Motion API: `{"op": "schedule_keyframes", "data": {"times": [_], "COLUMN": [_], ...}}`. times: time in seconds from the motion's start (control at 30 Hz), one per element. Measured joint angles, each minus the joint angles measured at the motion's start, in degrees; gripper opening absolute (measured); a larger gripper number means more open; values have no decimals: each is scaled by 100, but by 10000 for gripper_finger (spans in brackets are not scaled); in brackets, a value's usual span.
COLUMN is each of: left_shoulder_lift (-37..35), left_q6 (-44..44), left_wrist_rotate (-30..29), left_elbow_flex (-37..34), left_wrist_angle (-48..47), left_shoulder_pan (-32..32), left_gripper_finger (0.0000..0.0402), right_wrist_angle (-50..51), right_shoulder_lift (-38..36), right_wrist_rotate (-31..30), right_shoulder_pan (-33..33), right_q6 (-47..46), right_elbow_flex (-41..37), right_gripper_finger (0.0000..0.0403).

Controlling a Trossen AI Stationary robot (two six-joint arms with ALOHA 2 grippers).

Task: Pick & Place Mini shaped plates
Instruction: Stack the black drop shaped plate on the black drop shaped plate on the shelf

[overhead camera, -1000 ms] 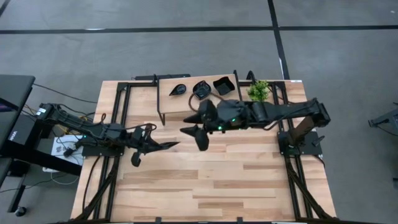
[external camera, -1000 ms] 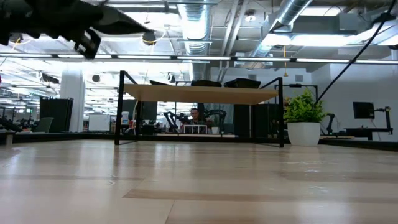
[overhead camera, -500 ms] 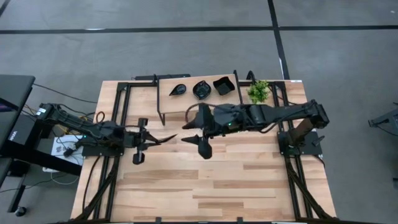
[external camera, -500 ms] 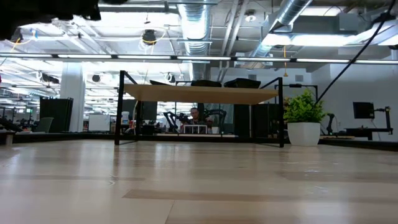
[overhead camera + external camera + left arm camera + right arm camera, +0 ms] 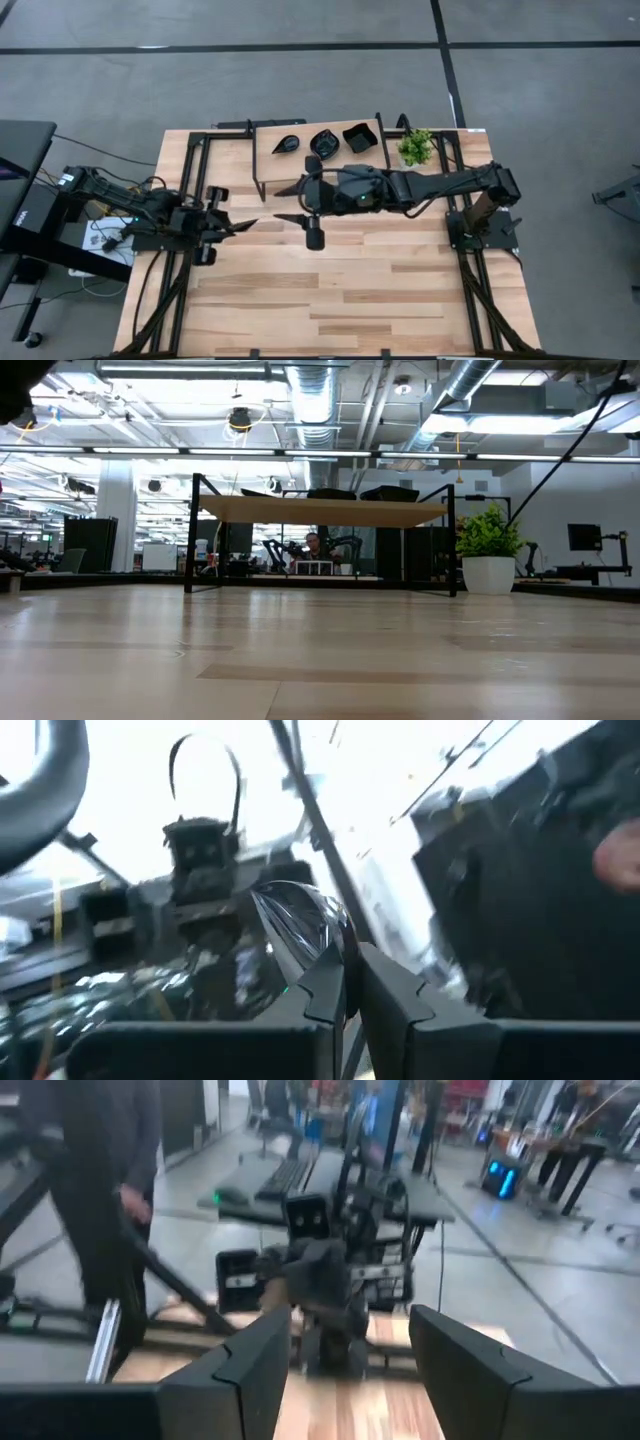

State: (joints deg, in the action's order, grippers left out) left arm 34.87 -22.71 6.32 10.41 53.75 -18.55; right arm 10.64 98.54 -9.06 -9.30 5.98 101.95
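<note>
Pinching a glossy black plate (image 5: pixel 300 925), the left claw (image 5: pixel 243 224) is hovering left of frame centre. Facing it, the right claw (image 5: pixel 288 203) is standing spread, empty. Three plates (image 5: pixel 323 142) are sitting on the shelf (image 5: pixel 268 168), upper centre.

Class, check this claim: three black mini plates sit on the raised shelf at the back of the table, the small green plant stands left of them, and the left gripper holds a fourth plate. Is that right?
Not quite. In the high view the plant stands right of the three mini plates, not left. The plates do sit on the raised shelf, and the left wrist view shows the left gripper shut on a fourth plate.
</note>
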Motion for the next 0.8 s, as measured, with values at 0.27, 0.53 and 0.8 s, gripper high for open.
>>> {"op": "schedule_keyframes", "data": {"times": [0.27,0.53,0.8], "left_shoulder_lift": [7,37,55], "left_q6": [610,954,1251], "left_wrist_rotate": [482,664,673], "left_elbow_flex": [0,0,0], "left_wrist_angle": [958,1221,1280], "left_shoulder_pan": [-3,-25,-24], "left_gripper_finger": [26,26,26], "right_wrist_angle": [-1062,-3015,-4195], "right_shoulder_lift": [393,1179,1661], "right_wrist_rotate": [282,629,776], "right_shoulder_pan": [5,-42,-27], "right_q6": [-193,-153,-151], "right_elbow_flex": [-3,-7,3], "right_gripper_finger": [183,170,158]}}
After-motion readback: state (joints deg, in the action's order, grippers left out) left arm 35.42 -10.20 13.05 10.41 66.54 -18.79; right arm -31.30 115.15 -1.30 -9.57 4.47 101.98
